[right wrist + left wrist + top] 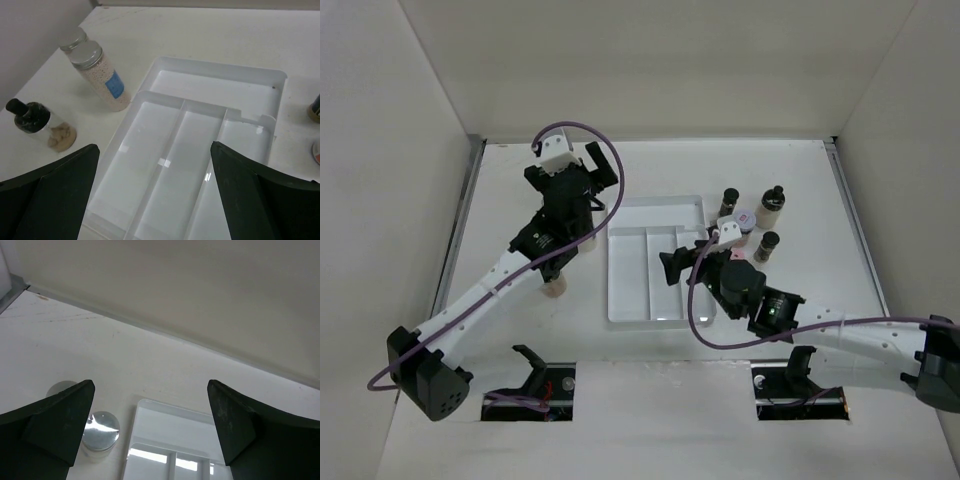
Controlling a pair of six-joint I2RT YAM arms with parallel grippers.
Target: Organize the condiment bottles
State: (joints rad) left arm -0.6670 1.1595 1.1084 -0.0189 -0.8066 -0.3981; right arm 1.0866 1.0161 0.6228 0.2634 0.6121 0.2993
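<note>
Clear-bodied condiment bottles [773, 205]: standing in two loose groups on the worktop [790, 160], none of them sitting in the tray.
Right group: five bottles, among them a pink-capped one [742, 218], clustering just beside the tray's far right corner.
Left group: blue-labelled silver-capped jar [100, 75], a second silver cap [72, 37] behind it and a black-capped bottle [37, 122] nearer, all standing just left of the tray.
White tray [630, 310]: lying between the groups with its compartments showing bare, so probably waiting as the sorting place.
Left jaws: gaping wide and holding nothing, hovering above the silver caps, seemingly lining up a first pick.
Right jaws: gaping wide and holding nothing, hanging over the tray's right side.
Progress: apparently only beginning.
</note>
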